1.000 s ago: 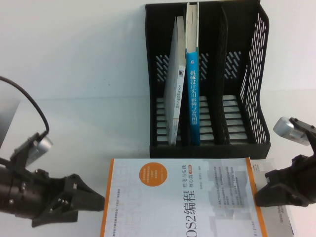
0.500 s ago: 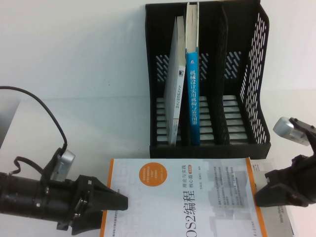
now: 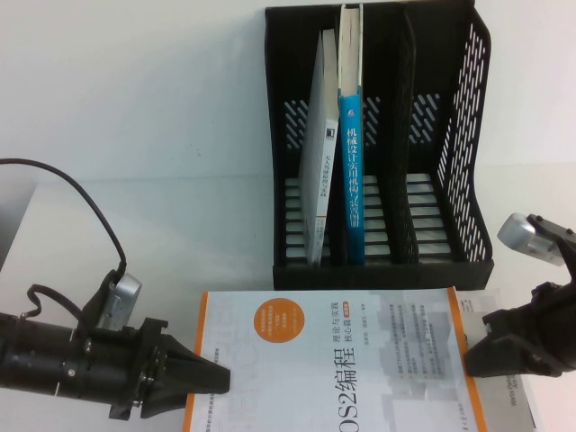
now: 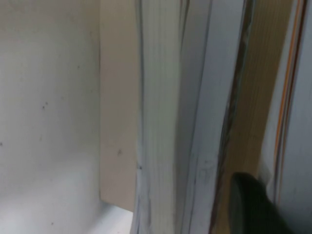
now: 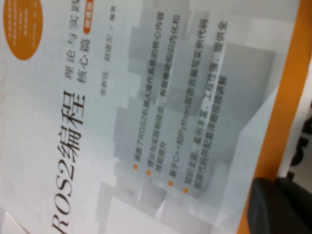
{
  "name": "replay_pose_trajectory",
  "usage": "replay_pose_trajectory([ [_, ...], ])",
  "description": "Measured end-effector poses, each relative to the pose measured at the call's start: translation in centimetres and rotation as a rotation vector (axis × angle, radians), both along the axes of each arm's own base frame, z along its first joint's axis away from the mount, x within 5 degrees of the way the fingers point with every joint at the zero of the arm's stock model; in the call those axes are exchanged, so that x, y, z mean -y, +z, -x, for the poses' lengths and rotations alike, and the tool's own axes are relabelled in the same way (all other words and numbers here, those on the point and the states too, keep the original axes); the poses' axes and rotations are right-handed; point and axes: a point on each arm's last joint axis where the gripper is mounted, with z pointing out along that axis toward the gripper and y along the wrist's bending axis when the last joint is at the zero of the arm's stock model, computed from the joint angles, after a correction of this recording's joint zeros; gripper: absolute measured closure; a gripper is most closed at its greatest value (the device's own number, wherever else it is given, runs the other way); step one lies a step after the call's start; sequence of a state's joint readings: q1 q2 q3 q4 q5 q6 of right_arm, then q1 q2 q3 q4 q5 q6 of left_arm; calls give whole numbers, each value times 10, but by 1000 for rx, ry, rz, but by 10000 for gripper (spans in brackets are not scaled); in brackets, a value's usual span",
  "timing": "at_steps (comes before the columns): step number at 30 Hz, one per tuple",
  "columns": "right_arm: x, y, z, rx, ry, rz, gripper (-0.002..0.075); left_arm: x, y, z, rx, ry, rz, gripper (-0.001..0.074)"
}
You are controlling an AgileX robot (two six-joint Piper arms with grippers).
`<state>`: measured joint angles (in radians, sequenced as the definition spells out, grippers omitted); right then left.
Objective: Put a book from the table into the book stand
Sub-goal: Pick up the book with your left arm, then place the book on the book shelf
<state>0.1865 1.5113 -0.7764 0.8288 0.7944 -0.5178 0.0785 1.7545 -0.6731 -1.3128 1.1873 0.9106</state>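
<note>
Your left gripper [image 3: 216,378] pinches the book [image 3: 342,360] edge; right gripper [image 3: 472,353] state unclear. A thin grip may slip on the worktop [image 3: 135,135].

Table [image 3: 135,108]: plain white, matt, taking up much of the lower part of the high view, behind and around the things on it. Surface flat and uniform in colour. Lit evenly from above; brightest toward the far right corner, slightly greyer toward the near left. Shadows soft and diffuse throughout. Grey wedge [image 3: 13,216] noted at the left margin of the high view, darker than the tabletop and meeting it along a straight slanting line; cannot tell whether floor or another surface. Same white surface seen close in the left wrist view, marked with a few small dark specks [image 4: 45,105]. Windows and light source not identifiable from any view.
</note>
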Motion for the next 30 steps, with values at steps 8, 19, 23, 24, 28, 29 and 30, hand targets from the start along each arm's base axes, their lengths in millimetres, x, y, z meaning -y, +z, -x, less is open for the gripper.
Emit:
replay_pose_trajectory([
  [8,2,7,0,38,41,41,728,0,25,7,107,-18,-37,626],
  [19,23,83,35,446,-68,131,729,-2,122,22,364,25,-133,631],
  [23,27,107,57,549,-87,105,729,-3,181,29,500,66,-158,631],
  [24,28,111,62,562,-85,100,729,-3,197,32,537,74,-167,631],
  [28,29,116,77,550,-44,97,729,-3,255,41,659,110,-174,631],
  [29,29,115,80,532,-28,100,729,-3,269,43,682,120,-173,631],
  [30,29,113,82,508,-13,105,729,-3,281,45,703,132,-172,631],
])
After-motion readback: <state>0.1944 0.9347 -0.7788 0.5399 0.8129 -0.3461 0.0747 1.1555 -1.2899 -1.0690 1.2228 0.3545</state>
